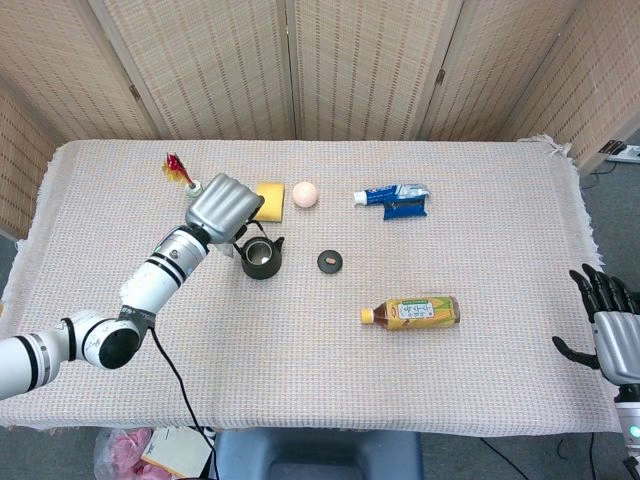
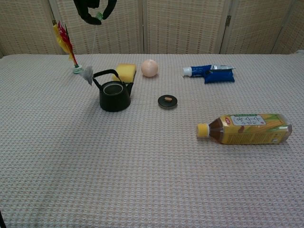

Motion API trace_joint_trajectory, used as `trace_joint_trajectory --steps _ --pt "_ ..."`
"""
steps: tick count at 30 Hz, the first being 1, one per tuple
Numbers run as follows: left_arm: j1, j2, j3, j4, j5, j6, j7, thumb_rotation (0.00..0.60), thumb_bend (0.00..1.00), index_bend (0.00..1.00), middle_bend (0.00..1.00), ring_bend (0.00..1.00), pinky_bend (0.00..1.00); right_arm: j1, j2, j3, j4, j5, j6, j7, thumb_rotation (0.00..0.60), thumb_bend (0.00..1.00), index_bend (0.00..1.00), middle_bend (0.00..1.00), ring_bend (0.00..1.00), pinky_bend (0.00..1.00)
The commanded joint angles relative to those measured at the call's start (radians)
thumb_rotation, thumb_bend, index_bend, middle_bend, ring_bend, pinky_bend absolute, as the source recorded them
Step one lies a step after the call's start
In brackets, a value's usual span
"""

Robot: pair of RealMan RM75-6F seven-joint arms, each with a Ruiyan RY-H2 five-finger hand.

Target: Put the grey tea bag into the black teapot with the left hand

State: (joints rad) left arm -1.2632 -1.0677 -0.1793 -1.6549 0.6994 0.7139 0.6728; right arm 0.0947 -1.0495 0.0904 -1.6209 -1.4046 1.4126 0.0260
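The black teapot [image 2: 114,95] stands open on the table's left half, also seen as the teapot [image 1: 260,258] in the head view. My left hand [image 2: 95,8] is high above and behind it, pinching a green tag from which a thin string runs down. The grey tea bag [image 2: 87,74] dangles on that string, just left of the teapot's handle and outside the pot. In the head view the left hand [image 1: 226,204] partly covers the tea bag. My right hand [image 1: 610,335] stays past the table's near right corner, fingers spread and holding nothing.
The teapot's small round lid [image 2: 167,100] lies to its right. A yellow sponge [image 2: 126,72] and a peach ball [image 2: 149,68] sit behind the pot. A red-yellow feathered shuttlecock [image 2: 66,45] stands at far left. A blue tube [image 2: 209,73] and a lying drink bottle [image 2: 247,128] are on the right.
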Motion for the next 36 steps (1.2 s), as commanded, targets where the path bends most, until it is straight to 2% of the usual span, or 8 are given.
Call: trace_joint_trajectory --steps 1,27,36 --pt "-0.009 -0.030 0.012 0.056 0.018 -0.032 -0.033 0.600 0.39 0.55 1.00 0.95 1.00 -0.003 -0.001 0.002 -0.004 0.002 0.005 -0.004 0.600 0.13 0.00 0.00 0.00 0.00" --pt "-0.004 -0.101 0.053 0.194 0.118 -0.077 -0.181 0.600 0.39 0.54 1.00 0.95 1.00 -0.002 -0.002 0.006 -0.005 0.018 -0.003 -0.019 0.600 0.14 0.00 0.00 0.00 0.00" --pt "0.051 -0.125 0.078 0.177 0.175 -0.067 -0.253 0.600 0.39 0.54 1.00 0.95 1.00 -0.001 -0.004 0.005 -0.007 0.016 -0.008 -0.022 0.600 0.14 0.00 0.00 0.00 0.00"
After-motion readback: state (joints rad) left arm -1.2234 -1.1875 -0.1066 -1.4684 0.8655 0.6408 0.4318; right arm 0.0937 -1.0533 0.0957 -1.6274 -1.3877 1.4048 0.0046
